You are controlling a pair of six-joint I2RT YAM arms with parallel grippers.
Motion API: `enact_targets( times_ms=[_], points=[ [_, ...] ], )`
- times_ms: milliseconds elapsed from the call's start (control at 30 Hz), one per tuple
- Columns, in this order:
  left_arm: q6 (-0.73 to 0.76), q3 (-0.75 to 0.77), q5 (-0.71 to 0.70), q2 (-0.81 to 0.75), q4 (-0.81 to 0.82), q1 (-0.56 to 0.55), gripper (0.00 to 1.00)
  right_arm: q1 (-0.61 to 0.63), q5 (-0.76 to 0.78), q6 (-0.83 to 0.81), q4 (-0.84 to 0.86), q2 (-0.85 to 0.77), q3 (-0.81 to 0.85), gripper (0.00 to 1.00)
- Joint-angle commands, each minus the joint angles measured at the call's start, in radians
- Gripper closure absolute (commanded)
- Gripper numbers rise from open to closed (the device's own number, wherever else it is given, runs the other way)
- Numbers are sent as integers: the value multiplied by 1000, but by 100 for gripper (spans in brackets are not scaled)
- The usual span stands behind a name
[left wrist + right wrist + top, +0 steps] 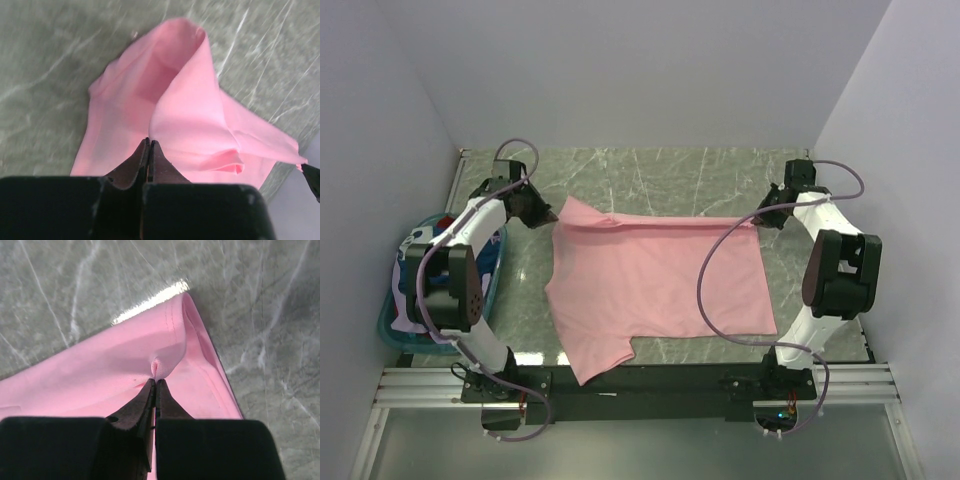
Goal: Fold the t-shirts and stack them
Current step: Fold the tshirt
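A light pink t-shirt [650, 280] lies spread on the green marble table, its far edge doubled over in a fold. My left gripper [542, 212] is shut on the shirt's far left corner; in the left wrist view the pink cloth [185, 100] rises in a peak from the closed tips of the left gripper [149, 141]. My right gripper [765, 215] is shut on the far right corner; the cloth [125, 370] puckers right at the tips of the right gripper [156, 381]. More t-shirts [492, 250], red, blue and white, sit bunched in the basket at the left.
A teal plastic basket [390, 325] stands at the table's left edge, beside the left arm. White walls close in the back and both sides. A metal rail [640, 385] with the arm bases runs along the near edge. The right arm's purple cable [705, 290] loops over the shirt.
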Motion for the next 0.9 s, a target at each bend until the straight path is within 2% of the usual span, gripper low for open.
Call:
enact_targets(
  times_ms=[0,167,333,867],
  points=[
    [-8,-45,8,-99,-22,5,99,-7,27,4,4,-69,-45,100],
    [-31,-174,0,-168,26,5,99,-7,42,16,38,-108,-125,100],
    [-75,-281,37,-161,92,2,99,-7,60,16,56,-70,-161,100],
    [-80,-355,10,-179,84,-18,99,-7,96,3,55,-28,-176,100]
  ],
)
